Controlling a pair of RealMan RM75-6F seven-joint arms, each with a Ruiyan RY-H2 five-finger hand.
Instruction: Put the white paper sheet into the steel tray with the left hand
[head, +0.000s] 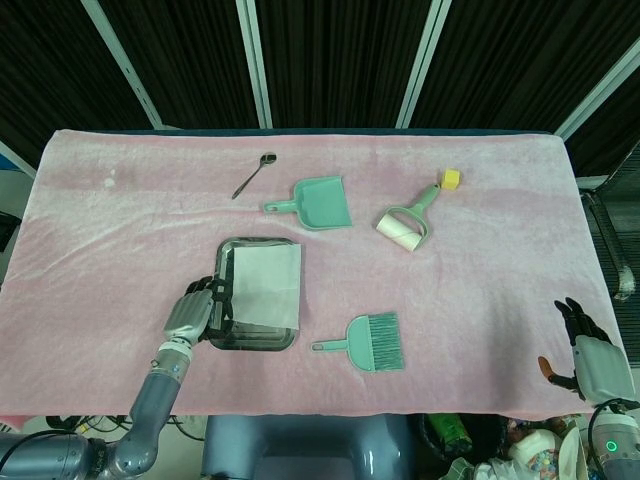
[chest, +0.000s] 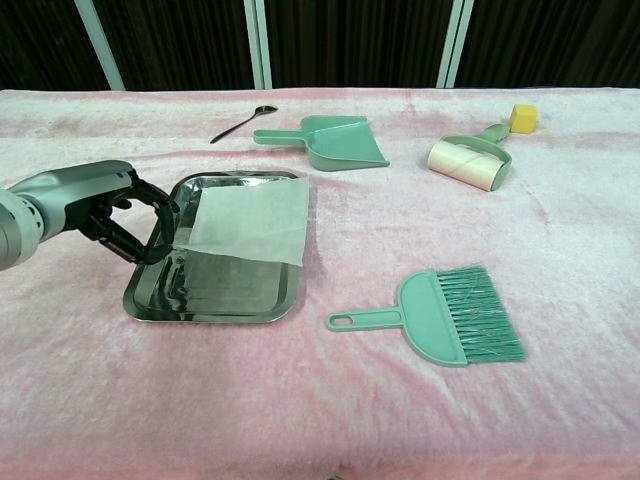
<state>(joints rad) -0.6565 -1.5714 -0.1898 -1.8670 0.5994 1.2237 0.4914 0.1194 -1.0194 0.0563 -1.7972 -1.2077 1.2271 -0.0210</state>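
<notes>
The steel tray (head: 250, 340) (chest: 210, 290) lies on the pink cloth, left of centre. Over it is the white paper sheet (head: 267, 285) (chest: 250, 220), whose right edge reaches just past the tray's right rim. The sheet's near left corner is raised off the tray floor. My left hand (head: 190, 312) (chest: 100, 205) is at the tray's left rim, fingers curled, pinching that raised corner. My right hand (head: 588, 352) hangs off the table's near right corner, fingers spread and empty; only the head view shows it.
A green brush (head: 372, 342) (chest: 445, 315) lies right of the tray. Behind the tray are a green dustpan (head: 322, 203), a spoon (head: 254, 175), a lint roller (head: 405, 222) and a yellow cube (head: 451, 179).
</notes>
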